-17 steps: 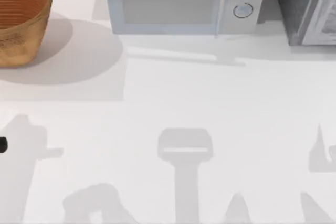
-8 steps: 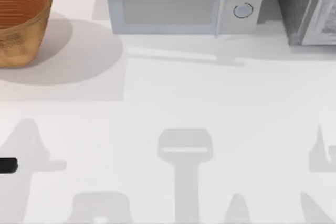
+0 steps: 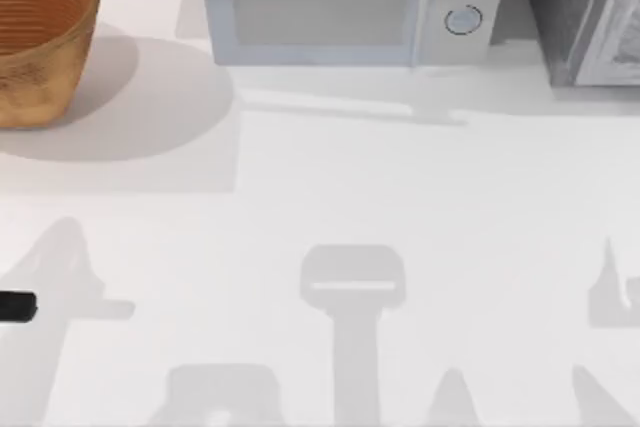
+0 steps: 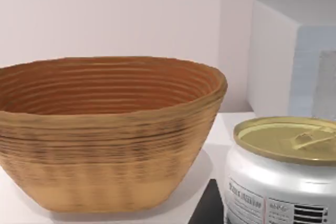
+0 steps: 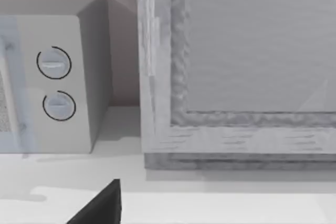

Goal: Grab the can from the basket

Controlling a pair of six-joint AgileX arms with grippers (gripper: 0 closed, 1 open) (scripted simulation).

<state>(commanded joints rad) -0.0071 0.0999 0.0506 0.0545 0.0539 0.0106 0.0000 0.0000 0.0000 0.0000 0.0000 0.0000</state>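
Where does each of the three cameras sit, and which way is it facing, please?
Top view: above the table, looking down on the basket at far left and the microwave; a dark bit of the left arm shows at the left edge.
Left wrist view: on the left arm, low, facing the basket side-on, with the can close in front and outside the basket.
Right wrist view: on the right arm, facing the microwave's dials and a grey cabinet.
Shared: the basket in top and left wrist; the microwave in all three.
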